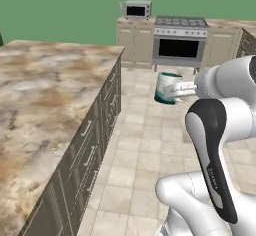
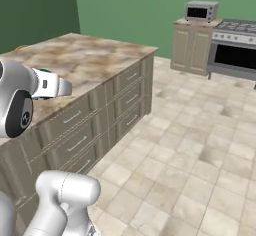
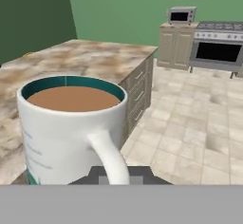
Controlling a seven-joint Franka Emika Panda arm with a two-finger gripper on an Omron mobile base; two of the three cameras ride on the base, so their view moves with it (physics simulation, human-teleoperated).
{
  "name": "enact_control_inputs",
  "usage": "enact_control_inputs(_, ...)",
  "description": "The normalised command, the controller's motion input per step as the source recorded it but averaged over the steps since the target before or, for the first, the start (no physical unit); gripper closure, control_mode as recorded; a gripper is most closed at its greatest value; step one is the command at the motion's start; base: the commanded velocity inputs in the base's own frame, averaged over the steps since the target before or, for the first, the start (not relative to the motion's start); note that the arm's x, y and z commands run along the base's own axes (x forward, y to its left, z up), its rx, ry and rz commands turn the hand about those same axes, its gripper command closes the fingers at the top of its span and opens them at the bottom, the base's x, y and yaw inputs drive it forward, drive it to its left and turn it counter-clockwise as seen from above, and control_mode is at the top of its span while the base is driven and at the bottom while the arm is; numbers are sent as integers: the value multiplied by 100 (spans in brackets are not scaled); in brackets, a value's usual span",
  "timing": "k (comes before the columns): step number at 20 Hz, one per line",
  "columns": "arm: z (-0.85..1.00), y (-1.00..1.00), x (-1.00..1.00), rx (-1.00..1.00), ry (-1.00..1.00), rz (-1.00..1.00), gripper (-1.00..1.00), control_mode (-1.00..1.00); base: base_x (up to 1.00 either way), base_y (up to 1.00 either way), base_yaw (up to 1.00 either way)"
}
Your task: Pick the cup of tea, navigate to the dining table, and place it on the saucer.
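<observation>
The gripper (image 1: 181, 91) holds the cup of tea (image 1: 167, 87) by its handle, upright in the air above the tiled floor (image 1: 145, 150), beside the marbled counter with dark drawers (image 1: 40, 95). Brown tea fills the cup. Beyond stand a steel oven (image 1: 180, 42) and a microwave (image 1: 137, 10) against the green wall
</observation>
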Motion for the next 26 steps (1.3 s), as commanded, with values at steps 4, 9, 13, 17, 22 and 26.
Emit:
enact_control_inputs(4, 0, 0, 0, 0, 0, 0, 100, 100, 100, -23, -10)
enact_control_inputs(9, 0, 0, 0, 0, 0, 0, 100, 100, 100, -11, -4)
enact_control_inputs(13, 0, 0, 0, 0, 0, 0, 100, 100, 100, -16, -1)
enact_control_inputs(17, 0, 0, 0, 0, 0, 0, 100, 100, 96, -44, 1)
enact_control_inputs(22, 0, 0, 0, 0, 0, 0, 100, 100, 100, -47, 5)
enact_control_inputs(26, 0, 0, 0, 0, 0, 0, 100, 100, 100, -44, 11)
